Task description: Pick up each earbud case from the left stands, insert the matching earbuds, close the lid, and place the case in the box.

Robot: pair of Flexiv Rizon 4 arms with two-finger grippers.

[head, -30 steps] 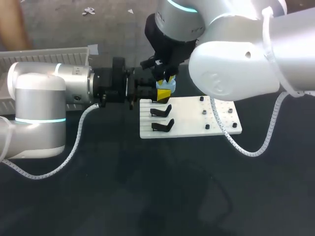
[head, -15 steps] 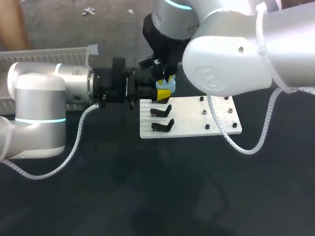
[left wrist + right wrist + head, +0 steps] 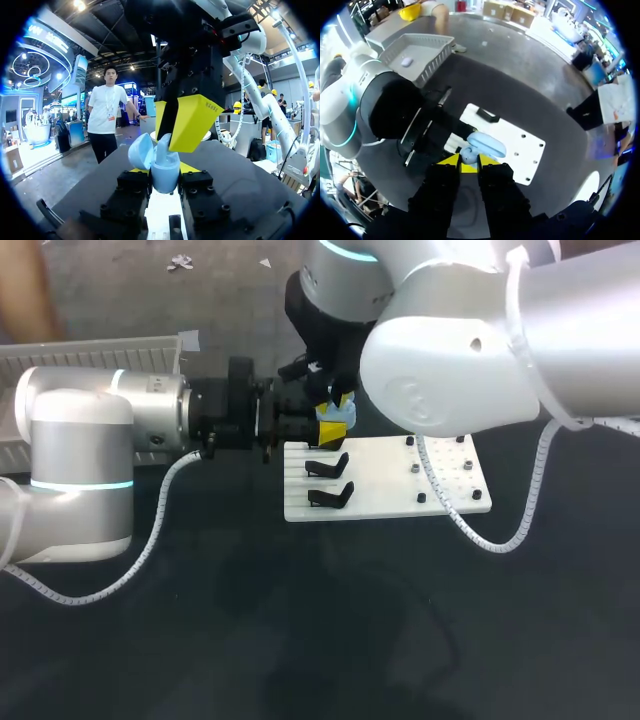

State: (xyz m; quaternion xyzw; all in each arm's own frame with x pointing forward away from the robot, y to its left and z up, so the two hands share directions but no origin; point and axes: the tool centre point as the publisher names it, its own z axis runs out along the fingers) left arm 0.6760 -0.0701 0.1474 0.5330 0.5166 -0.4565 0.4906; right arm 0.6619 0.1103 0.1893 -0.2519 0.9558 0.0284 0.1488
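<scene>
Item 1, my left gripper [image 3: 316, 426]: comes in level from the left, just behind the white stand plate [image 3: 400, 485], and is clamped on the earbud case.
Item 2, earbud case [image 3: 164, 175]: light blue, upright between my left fingers [image 3: 134, 187], held above the plate's rear edge. Its lid [image 3: 140, 152] is open and tipped to one side.
Item 3, light blue piece [image 3: 163, 145]: slim, rising from the case's open top toward my right gripper.
Item 4, my right gripper [image 3: 468, 161]: pointing down directly over the case. I cannot tell whether it grips anything.
Item 5, black stands [image 3: 328, 465]: three, on the plate's left half, all unoccupied.
Item 6, box [image 3: 440, 55]: pale, at the table's far left, well apart from the case. A small pale object [image 3: 406, 61] lies inside.
</scene>
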